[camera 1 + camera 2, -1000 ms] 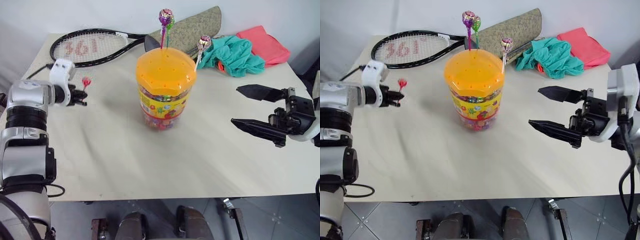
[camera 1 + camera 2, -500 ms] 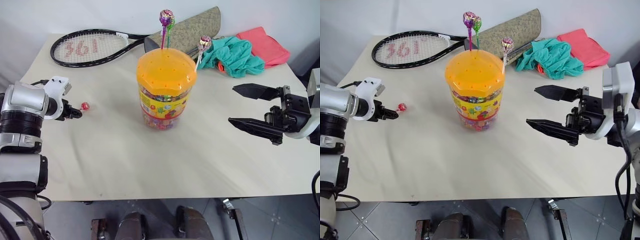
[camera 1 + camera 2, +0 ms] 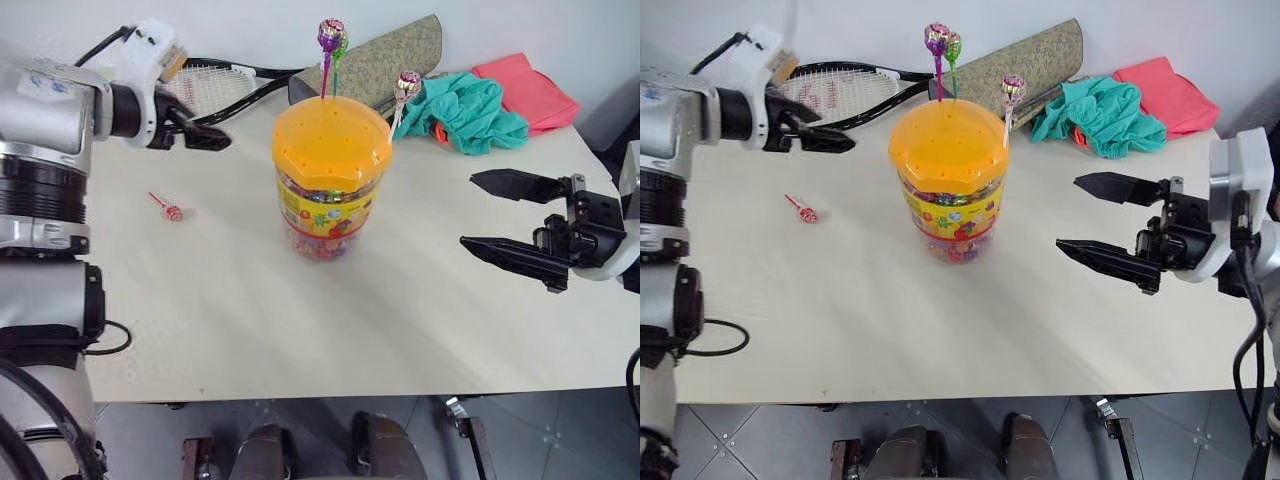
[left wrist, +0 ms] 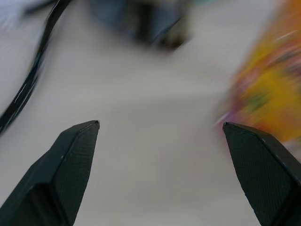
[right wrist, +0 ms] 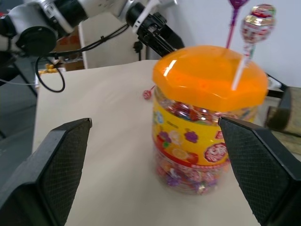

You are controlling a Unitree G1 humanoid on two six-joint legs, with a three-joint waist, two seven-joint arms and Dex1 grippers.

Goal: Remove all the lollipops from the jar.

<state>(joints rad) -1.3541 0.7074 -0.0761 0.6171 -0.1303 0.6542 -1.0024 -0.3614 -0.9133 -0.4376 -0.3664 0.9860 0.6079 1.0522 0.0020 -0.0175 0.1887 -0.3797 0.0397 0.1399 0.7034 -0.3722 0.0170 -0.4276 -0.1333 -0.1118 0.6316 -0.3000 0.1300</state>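
spreading wide, the left gripper (image 3: 205, 133) holds nothing; it hangs in the air at about ten o'clock from the jar (image 3: 330, 178), pointing toward it, over the head of a racket (image 3: 845, 92). the left wrist view shows its two black fingers (image 4: 70, 162) well apart, with blurred table between them.

the right gripper (image 3: 495, 215) is parted just as wide and empty, level above the table (image 3: 300, 330) at about three o'clock from the jar, tips aimed at it but well apart from it.

the jar stands upright near the table's middle, its orange lid on. three lollipops stick up from the lid: purple (image 3: 330, 33) and green (image 3: 343, 43) close together at twelve o'clock, a pinkish one (image 3: 409, 81) on a white stick at the two o'clock edge. the red lollipop (image 3: 172, 211) lies flat on the table at nine o'clock from the jar, below the left gripper and apart from it.

beyond the jar lie a speckled mat (image 3: 385, 55), a teal cloth (image 3: 470, 110) and a pink cloth (image 3: 528, 88).
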